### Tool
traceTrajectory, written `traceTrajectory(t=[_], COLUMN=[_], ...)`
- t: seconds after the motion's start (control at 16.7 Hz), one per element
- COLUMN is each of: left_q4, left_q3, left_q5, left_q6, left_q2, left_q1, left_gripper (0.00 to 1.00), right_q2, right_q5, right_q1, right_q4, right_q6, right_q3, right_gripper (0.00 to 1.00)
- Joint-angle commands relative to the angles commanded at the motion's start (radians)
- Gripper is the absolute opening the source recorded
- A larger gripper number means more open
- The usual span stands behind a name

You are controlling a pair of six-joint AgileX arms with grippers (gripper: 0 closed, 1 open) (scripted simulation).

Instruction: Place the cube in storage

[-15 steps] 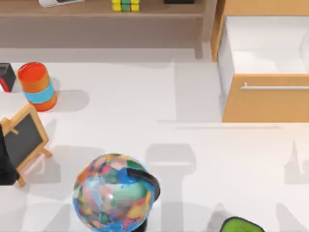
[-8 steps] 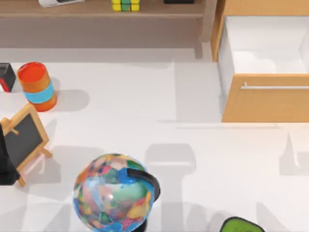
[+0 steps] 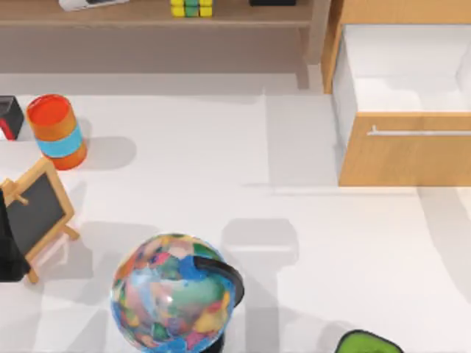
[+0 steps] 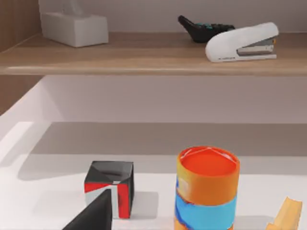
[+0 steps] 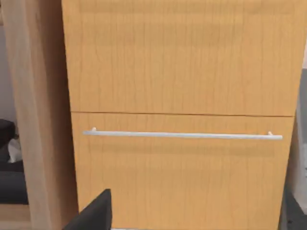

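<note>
White table (image 3: 184, 162) surface carries a globe (image 3: 173, 293), an orange-and-blue can (image 3: 56, 131), a small chalkboard easel (image 3: 33, 213) and a black-and-red box (image 3: 9, 116) at the left edge. A long wooden shelf (image 3: 147, 15) runs along the far side.

Location of task items: the cube (image 3: 191, 7) sits on the shelf, at the top edge of the top view, between a white stapler (image 3: 92, 4) and a dark item. The storage drawer (image 3: 405, 158) stands pulled open at the far right of the table, white interior exposed, silver bar handle (image 3: 419, 132) on its front.

Claw state: a dark fingertip appears at the lower edge of each wrist view. Whether either claw is open or closed cannot be told, and nothing is seen held. The left wrist camera faces the can, the box and the shelf; the right wrist camera faces the drawer front (image 5: 182, 167) and handle (image 5: 182, 135).

Step in hand, as judged: approach to the cube, not yet grasped.

Procedure:
1. Judged best served by the right arm, which faces the drawer.
2. Open the claw wider than the cube before entry.
3. Route clear of the can and globe.
4. Enter level, under any upper board, fingers straddling two flat faces.
5. Lift before withdrawing to avoid dragging on the shelf.
6. Release over the white interior, clear of the drawer front.
</note>
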Motion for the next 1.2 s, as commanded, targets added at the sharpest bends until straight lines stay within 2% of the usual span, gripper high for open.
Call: traceTrajectory(t=[0.78, 1.02, 1.2], left_q4=[0.0, 0.0, 0.0], left_q3=[0.0, 0.0, 0.0], left_q5=[0.0, 0.0, 0.0], left_q6=[0.0, 0.0, 0.0], left_q2=[0.0, 0.0, 0.0], left_q1=[0.0, 0.0, 0.0], left_gripper=[1.0, 1.0, 1.0], right_q2=[1.341, 1.597, 1.678], right_q5=[0.472, 0.565, 0.596], right_q1=[0.429, 0.496, 0.517], right_q4=[0.336, 0.378, 0.39], right_q6=[0.012, 0.017, 0.018], right_q3=[0.986, 1.166, 1.224], right_gripper=[1.0, 1.0, 1.0])
